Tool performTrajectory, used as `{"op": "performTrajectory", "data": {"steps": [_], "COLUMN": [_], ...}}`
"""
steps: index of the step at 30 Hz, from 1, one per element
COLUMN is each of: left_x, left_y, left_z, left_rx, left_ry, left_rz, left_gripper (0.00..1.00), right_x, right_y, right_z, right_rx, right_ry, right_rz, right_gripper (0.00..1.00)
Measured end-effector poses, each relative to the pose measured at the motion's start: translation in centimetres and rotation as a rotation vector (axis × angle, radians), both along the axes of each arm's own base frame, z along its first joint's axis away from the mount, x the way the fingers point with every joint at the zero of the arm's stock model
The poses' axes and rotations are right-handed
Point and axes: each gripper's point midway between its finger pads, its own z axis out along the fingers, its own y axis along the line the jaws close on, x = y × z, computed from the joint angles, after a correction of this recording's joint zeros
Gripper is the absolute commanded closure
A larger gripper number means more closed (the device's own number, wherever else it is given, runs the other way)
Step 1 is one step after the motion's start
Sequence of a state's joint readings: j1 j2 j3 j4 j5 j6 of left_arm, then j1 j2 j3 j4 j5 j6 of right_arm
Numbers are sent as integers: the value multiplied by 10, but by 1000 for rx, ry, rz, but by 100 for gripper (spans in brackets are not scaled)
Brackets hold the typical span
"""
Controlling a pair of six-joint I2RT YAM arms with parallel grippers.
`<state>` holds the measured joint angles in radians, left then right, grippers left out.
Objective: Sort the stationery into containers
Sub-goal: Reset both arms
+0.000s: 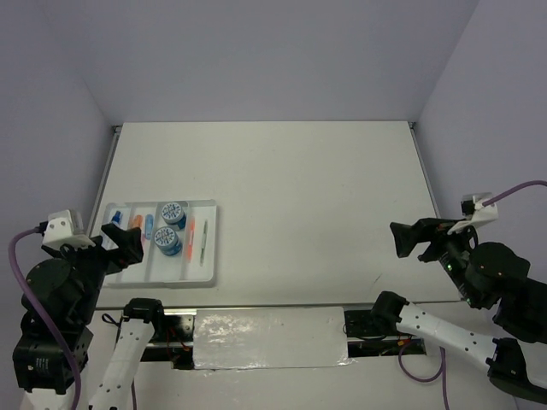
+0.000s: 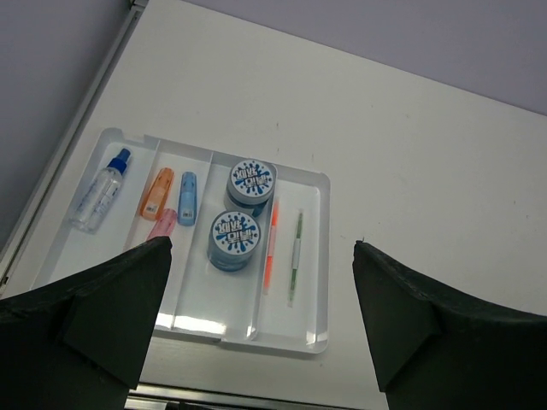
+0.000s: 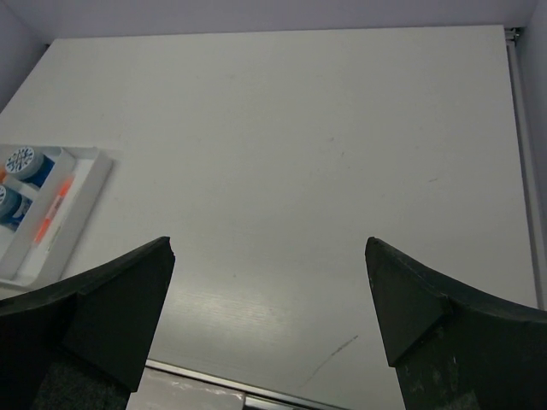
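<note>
From above, you are looking at a smooth matte white table (image 1: 299,188) sitting between plain lavender walls (image 1: 256,51). A flat white plastic tray (image 1: 212,248), rectangular with rounded corners, is lying at the near left of the table. Two round pots (image 1: 173,211) (image 1: 167,241) with blue-and-white patterned lids are standing in it, one behind the other. The left gripper (image 1: 122,239) is hovering over the tray's near left corner with its dark fingers spread apart and holding nothing. The right gripper (image 1: 400,241) is hanging at the near right, well apart from the tray, also spread wide and holding nothing.

Through the left wrist camera, you are seeing the tray's long narrow slots running near to far. A small clear bottle (image 2: 101,190) with a blue cap is lying in the leftmost slot. In the next slot, a stubby orange marker (image 2: 156,193) and a blue marker (image 2: 187,198) are lying side by side, with a pink marker (image 2: 162,224) just in front of them. Right of the pots, a thin orange pen (image 2: 272,248) and a thin green pen (image 2: 296,252) are lying lengthwise; you cannot tell whether they are sharing a slot.

Through the right wrist camera, you are facing mostly bare tabletop, faintly scuffed, with the tray's right edge showing at the far left.
</note>
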<state>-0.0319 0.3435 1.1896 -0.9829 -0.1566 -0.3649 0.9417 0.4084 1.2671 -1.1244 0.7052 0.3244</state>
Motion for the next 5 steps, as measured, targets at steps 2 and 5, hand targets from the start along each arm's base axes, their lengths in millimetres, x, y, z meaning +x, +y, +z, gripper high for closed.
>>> {"op": "performTrajectory", "data": {"steps": [2,5], "left_x": [-1,-1], "left_y": [1,4], "left_z": [-3,-3], "left_rx": [3,7], "left_ry": [11,13], "left_rz": [6,18], "left_gripper": [1,1], "right_x": [0,0], "right_y": [-3,-6], "right_z": [1,2], "right_rx": [6,13], "right_ry": [-7,-10], "right_rz": [-12,-25], "right_gripper": [0,0]}}
